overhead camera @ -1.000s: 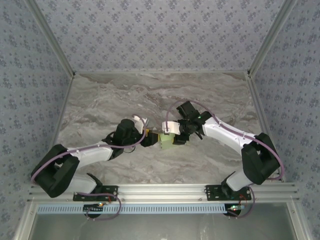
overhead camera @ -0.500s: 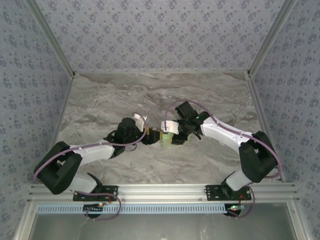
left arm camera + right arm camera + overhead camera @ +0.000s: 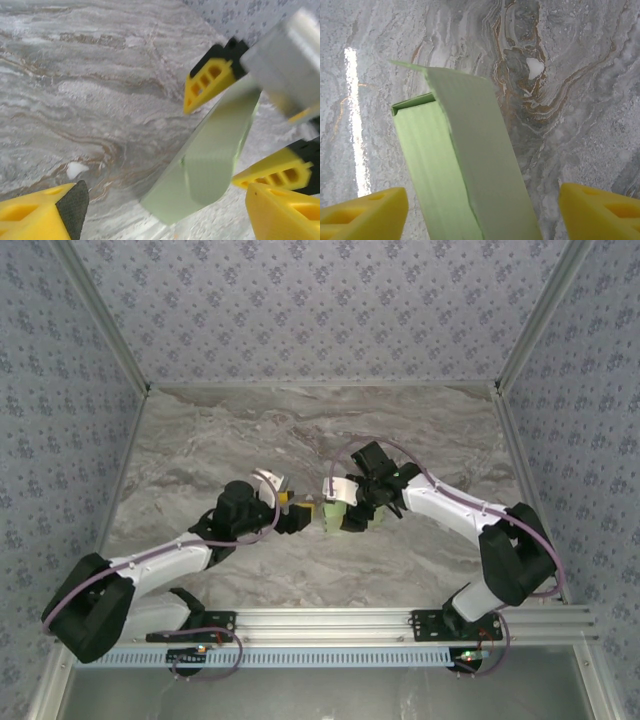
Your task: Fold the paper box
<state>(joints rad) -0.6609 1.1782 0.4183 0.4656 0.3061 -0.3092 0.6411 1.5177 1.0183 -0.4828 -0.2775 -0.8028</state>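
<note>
The pale-green folded-card paper box (image 3: 331, 519) is sitting over the middle of the grey veined marble tabletop (image 3: 200, 440), between the fingers of the right gripper (image 3: 346, 512) reaching in from the right. The left gripper (image 3: 302, 512) is facing it from the left, fingers open short of the box's nearer end.

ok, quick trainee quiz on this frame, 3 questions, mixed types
1. True or false: the left gripper has its jaws shut on the paper box.
2. Pick one. The box's card is: A white, B pale green, C brown.
3. Short answer: what surface lies under the box?

Key
1. False. The jaws stand wide open, back to the left of the box, not touching it.
2. B.
3. The grey marbled table.
</note>
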